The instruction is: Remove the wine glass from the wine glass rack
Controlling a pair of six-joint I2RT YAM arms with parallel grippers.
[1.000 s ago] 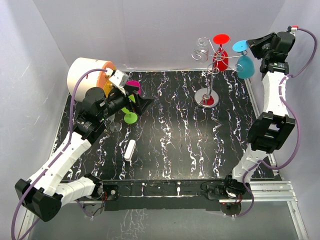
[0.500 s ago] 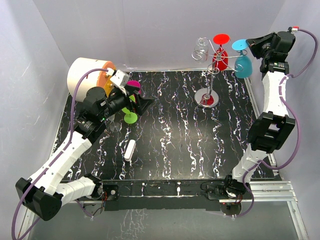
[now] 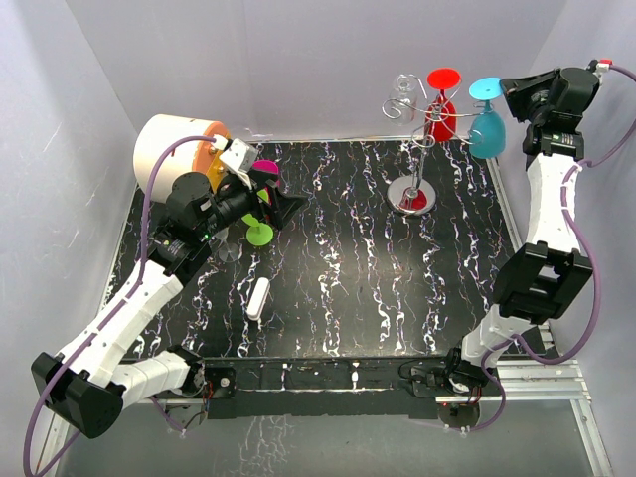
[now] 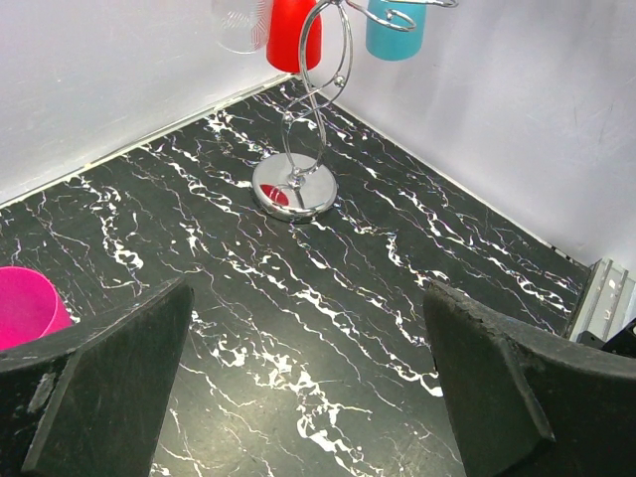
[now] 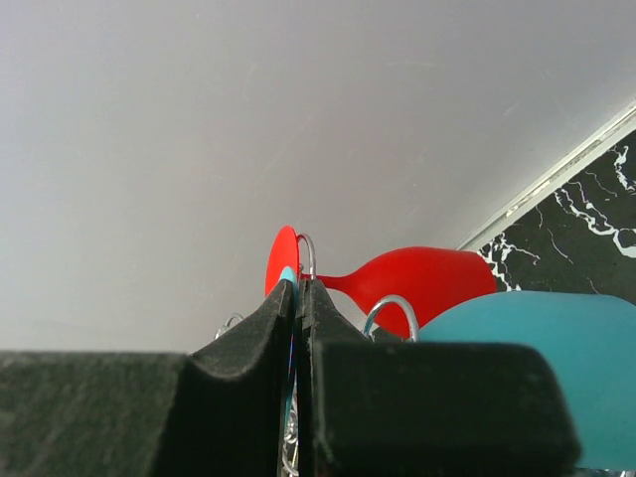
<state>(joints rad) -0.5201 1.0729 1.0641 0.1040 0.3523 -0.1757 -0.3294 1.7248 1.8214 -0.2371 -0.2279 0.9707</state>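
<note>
The right fingers (image 5: 253, 338) are pinched shut on the foot of the teal wine glass (image 3: 487, 131). It hangs bowl-down at the far right, just right of the curled arms of the wine glass rack (image 3: 407, 196), where a red glass (image 3: 439, 117) hangs. The left fingers (image 4: 109, 378) stand wide apart, gripping nothing, high over the bench (image 3: 348, 258) at the left.

There is one rack (image 3: 402, 195), and three glasses are at it: one red glass (image 3: 439, 119), one teal glass (image 3: 487, 135) and one clear glass (image 3: 399, 99). Elsewhere there are one magenta bowl (image 3: 263, 169) and one green foot (image 3: 259, 235); whether they make one glass or two cannot be told. There are also one cream drum (image 3: 169, 144), one white stick (image 3: 259, 298) and two arms, the left arm (image 3: 139, 298) and the right arm (image 3: 549, 214).
</note>
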